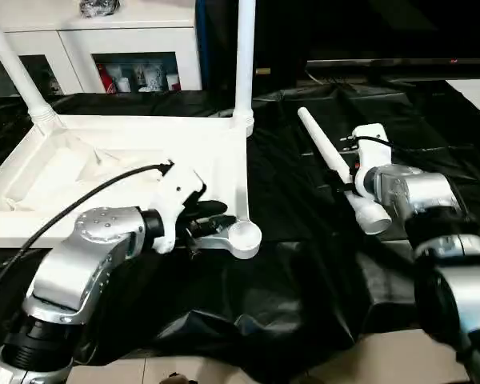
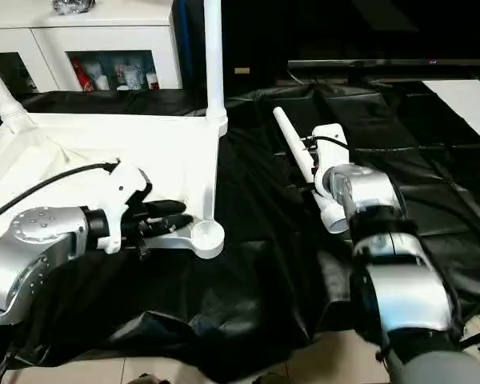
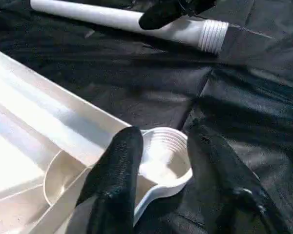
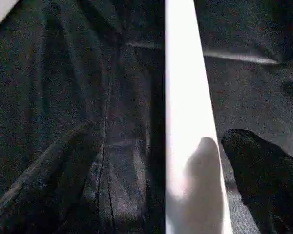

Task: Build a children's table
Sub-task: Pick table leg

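Note:
The white tabletop [image 1: 128, 152] lies upside down on black cloth, ribbed side up. Two white legs stand upright in its far corner sockets, one at the right [image 1: 245, 56] and one at the left [image 1: 16, 72]. My left gripper [image 1: 216, 218] is open at the near right corner socket [image 3: 163, 156], one finger [image 3: 117, 170] over the tabletop's rim and the other beyond the socket. A loose leg [image 1: 328, 156] lies on the cloth to the right, threaded end nearest me. My right gripper [image 4: 158, 134] is open and straddles that leg, with a gap beside it.
A white cabinet [image 1: 136, 40] with glass doors stands behind the work. The black cloth [image 1: 304, 272] is wrinkled and hangs over the front edge, with pale floor [image 1: 384, 360] below. A black cable [image 1: 88, 196] runs along my left forearm.

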You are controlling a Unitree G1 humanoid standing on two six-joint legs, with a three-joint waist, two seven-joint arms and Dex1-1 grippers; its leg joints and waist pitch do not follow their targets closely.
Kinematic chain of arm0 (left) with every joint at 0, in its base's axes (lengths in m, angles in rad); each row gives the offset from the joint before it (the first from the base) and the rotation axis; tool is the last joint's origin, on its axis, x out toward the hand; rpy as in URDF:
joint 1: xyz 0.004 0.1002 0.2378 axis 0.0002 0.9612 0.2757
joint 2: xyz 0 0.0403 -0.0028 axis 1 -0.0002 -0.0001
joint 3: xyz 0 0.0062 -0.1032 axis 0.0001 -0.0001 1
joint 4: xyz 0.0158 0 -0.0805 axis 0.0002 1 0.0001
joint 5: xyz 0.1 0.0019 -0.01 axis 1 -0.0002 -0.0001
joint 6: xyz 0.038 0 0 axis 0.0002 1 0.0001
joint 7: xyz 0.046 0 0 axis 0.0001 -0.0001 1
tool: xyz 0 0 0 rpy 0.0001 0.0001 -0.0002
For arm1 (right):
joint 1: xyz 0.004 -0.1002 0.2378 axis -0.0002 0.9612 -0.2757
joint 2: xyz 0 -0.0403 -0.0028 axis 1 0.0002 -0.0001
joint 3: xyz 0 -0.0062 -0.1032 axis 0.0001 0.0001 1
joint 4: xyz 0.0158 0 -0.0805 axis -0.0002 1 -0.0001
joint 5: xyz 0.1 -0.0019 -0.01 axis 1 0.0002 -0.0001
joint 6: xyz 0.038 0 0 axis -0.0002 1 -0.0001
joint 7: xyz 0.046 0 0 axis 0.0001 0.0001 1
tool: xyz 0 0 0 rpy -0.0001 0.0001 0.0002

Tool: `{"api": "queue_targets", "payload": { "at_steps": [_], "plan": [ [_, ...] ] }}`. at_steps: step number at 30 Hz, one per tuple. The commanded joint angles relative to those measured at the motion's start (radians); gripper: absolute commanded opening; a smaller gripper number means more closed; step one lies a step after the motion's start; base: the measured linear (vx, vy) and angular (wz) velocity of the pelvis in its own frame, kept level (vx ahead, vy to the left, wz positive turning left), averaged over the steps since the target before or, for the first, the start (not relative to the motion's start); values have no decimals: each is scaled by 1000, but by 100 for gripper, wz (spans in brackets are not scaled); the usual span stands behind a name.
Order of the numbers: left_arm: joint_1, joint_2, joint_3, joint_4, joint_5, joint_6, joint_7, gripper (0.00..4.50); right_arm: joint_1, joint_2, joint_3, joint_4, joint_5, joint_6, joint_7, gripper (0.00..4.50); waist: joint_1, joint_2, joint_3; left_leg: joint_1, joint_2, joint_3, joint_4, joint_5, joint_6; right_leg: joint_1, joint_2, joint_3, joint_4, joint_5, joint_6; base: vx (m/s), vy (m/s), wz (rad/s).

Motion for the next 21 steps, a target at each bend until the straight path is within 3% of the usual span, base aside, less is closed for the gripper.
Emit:
{"api": "queue_targets", "payload": {
  "at_steps": [1, 6, 7, 9, 21],
  "plan": [
    [7, 17, -18, -32, -8, 19, -3, 208, -37, -16, 11, 55, -28, 8, 4, 450, 1, 0, -74, 8, 6, 3, -54, -216, -9, 54, -55, 36, -67, -229, -217, 0, 0, 0],
    [20, 35, -26, -49, -11, 30, -3, 261, -71, -29, 24, 144, -40, 28, 16, 450, 2, 1, -72, 7, 5, 4, -53, -219, -7, 53, -53, 36, -66, -218, -225, 0, 0, 0],
    [22, 36, -27, -50, -11, 30, -4, 261, -72, -29, 23, 150, -39, 30, 18, 450, 3, -8, -73, 6, 6, 4, -53, -218, -4, 55, -54, 36, -65, -227, -223, 0, 0, 0],
    [28, 41, -30, -56, -12, 31, -5, 285, -74, -31, 24, 177, -39, 34, 25, 450, 3, -4, -73, 6, 7, 4, -52, -213, -3, 53, -55, 36, -65, -226, -222, 0, 0, 0],
    [27, 56, -36, -63, -24, 36, -4, 391, -86, -45, 44, 262, -62, 29, 88, 343, 5, -3, -71, 5, 7, 3, -51, -231, -7, 51, -55, 34, -66, -256, -221, 0, 0, 0]
  ]
}}
